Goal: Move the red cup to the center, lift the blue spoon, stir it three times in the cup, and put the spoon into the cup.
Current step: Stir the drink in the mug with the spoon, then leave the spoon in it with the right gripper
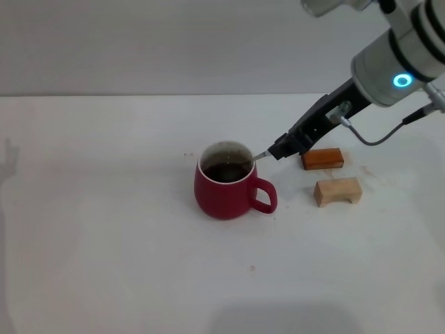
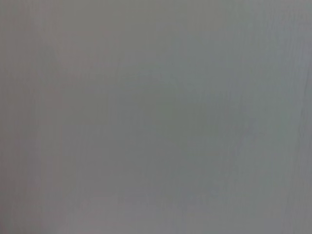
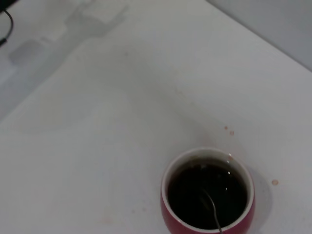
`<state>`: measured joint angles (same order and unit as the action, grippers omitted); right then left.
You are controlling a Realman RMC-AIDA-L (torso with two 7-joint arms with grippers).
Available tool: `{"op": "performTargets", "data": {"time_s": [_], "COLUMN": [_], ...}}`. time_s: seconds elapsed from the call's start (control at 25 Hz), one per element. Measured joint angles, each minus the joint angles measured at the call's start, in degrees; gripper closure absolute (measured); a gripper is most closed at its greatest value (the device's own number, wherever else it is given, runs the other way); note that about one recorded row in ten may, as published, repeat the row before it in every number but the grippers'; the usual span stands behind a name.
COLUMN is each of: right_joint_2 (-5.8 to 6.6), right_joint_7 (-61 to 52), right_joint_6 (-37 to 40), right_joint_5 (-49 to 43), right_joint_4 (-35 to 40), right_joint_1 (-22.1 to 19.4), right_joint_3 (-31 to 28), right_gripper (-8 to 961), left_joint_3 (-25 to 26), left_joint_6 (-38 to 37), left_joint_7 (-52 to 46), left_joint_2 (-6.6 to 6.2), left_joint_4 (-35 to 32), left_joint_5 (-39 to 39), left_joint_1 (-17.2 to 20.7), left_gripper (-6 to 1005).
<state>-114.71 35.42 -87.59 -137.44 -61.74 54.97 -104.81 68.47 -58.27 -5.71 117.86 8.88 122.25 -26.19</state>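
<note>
The red cup [image 1: 226, 189] stands near the middle of the white table [image 1: 104, 229], handle toward the right, with dark liquid inside. My right gripper [image 1: 281, 149] reaches in from the upper right, just right of the cup's rim, shut on the blue spoon [image 1: 259, 156]. Only the spoon's silver neck shows; its handle is hidden in the fingers. The neck slants down over the rim into the liquid. In the right wrist view the cup [image 3: 175, 217] is seen from above with the spoon [image 3: 214, 214] dipped in the liquid. My left gripper is out of view.
An orange-brown wooden block [image 1: 322, 158] and a tan wooden block [image 1: 338, 191] lie just right of the cup, under my right arm. Small spots mark the table near the cup [image 3: 228, 130]. The left wrist view shows only a plain grey surface.
</note>
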Motion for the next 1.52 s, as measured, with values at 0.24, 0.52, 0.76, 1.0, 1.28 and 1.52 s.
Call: {"op": "performTargets", "data": {"time_s": [0.24,0.52,0.76,1.0,1.28,1.52], "right_joint_2": [-0.19,-0.45,-0.54,-0.60,-0.84,-1.90], "right_joint_7": [1.5,3.1,3.5,4.1,4.2,4.9], "right_joint_6": [2.8,6.5,9.5,7.6,4.6,3.8], "right_joint_5": [-0.4,-1.9,-3.6,-4.1,-4.0,-3.4], "right_joint_4": [5.7,12.2,14.7,14.7,14.4,14.1], "right_joint_1": [2.9,6.7,9.0,9.7,10.0,10.7], "right_joint_3": [0.9,1.5,1.5,1.4,1.4,1.4], "right_gripper": [819,818,818,819,818,819], "left_joint_3": [0.0,0.0,0.0,0.0,0.5,0.6], "left_joint_6": [0.0,0.0,0.0,0.1,0.2,0.2], "left_joint_7": [0.0,-0.1,-0.1,-0.1,-0.1,-0.1], "left_joint_2": [0.00,0.00,0.00,0.01,0.07,0.09], "left_joint_4": [0.0,0.0,0.0,0.0,0.0,0.0], "left_joint_5": [0.0,-0.1,-0.1,-0.1,-0.1,-0.1], "left_joint_1": [-0.1,-0.3,-0.4,-0.4,-0.4,-0.4], "left_gripper": [147,147,147,147,147,147]}}
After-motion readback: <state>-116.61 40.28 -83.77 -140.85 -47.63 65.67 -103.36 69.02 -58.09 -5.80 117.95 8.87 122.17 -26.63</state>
